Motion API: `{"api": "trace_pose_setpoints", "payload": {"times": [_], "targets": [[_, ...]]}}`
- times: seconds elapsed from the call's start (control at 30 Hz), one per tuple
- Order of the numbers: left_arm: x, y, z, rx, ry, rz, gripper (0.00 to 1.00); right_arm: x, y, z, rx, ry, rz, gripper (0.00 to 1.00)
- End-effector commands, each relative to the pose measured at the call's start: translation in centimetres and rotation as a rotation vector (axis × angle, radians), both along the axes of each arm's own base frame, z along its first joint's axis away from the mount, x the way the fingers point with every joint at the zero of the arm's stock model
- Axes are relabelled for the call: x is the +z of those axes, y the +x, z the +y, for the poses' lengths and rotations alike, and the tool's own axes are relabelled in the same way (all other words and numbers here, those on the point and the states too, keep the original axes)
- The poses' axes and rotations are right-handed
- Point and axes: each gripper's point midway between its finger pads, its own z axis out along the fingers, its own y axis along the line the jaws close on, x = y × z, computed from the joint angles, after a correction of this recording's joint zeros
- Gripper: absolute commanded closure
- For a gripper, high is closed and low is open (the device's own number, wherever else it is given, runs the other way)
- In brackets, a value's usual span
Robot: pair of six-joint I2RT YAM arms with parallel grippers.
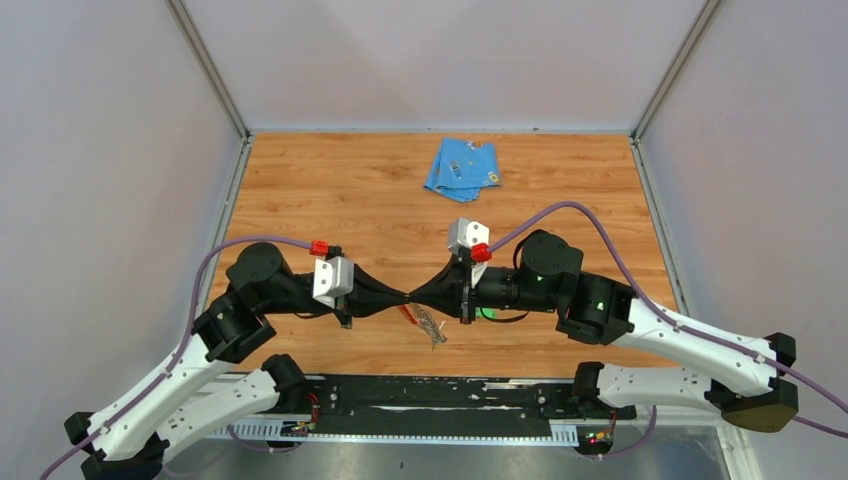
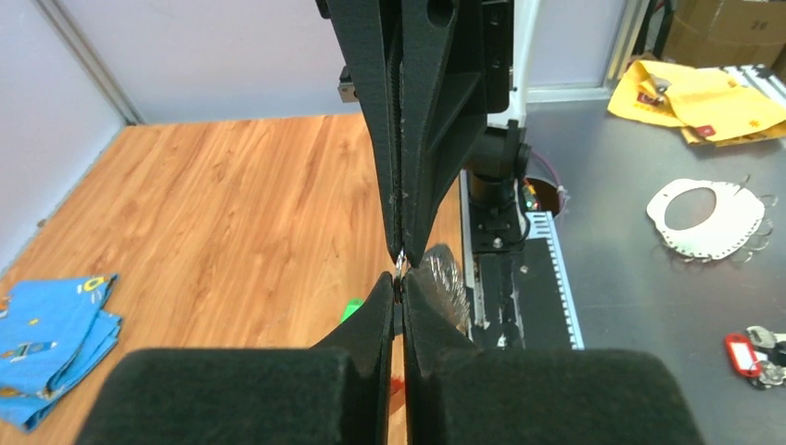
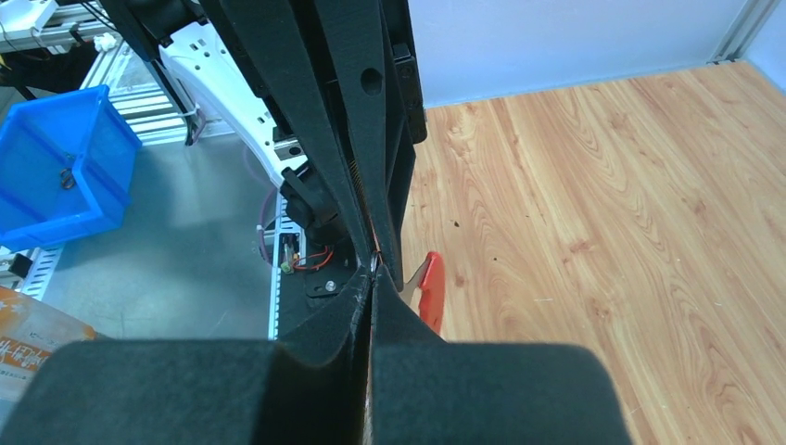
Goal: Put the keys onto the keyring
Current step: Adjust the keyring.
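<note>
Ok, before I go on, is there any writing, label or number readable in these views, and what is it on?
No text can be read.
Yellow prints on the blue cloth: too small.
Any marking on the cardboard box: too blurred.
Dark print on the orange packet: cut off by the frame edge, unreadable.

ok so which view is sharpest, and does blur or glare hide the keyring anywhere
top external is sharp and evenly lit, the keyring small but visible; left wrist shows the left gripper as a dark near blur, keyring soft beside its tips; right wrist likewise, right gripper blurred, table grain crisp; no strong glare
</note>
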Motion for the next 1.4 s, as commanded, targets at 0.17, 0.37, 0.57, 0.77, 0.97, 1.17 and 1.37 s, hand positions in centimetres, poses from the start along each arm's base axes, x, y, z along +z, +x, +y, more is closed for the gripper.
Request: {"api": "trace_pose_setpoints", "payload": {"times": [0.17,0.37,0.57,0.77,0.97,1.17,1.37], "targets": [[-0.1,2.4,0.1,0.126,0.014,0.032,1.00,1.9,0.1,-0.2,0.000,0.040,-0.026,1.00],[-0.3,2.3,0.3,0.124,0.051,0.014,1.00,1.9,0.7,-1.3,-0.058,0.038,-0.011,0.84],[-0.3,3.2,0.2,0.179,0.072,0.095,1.00,2.6,2.3,-3.0,-0.184,0.062,-0.002,0.33],[-0.1,4.1,0.4,0.255,0.048,0.182,1.00,2.0,3.3,-4.8,-0.276,0.079,0.004,0.14],[1.3,4.1,0.2,0.251,0.005,0.186,1.00,-1.4,3.7,-3.5,-0.267,0.013,0.008,0.00],[2.0,4.1,0.4,0.258,-0.015,0.192,1.00,-3.4,4.5,-2.2,-0.273,-0.006,-0.024,0.00],[2.3,4.1,0.4,0.261,-0.025,0.191,1.00,-4.2,5.1,-1.9,-0.303,0.031,-0.024,0.08]]}}
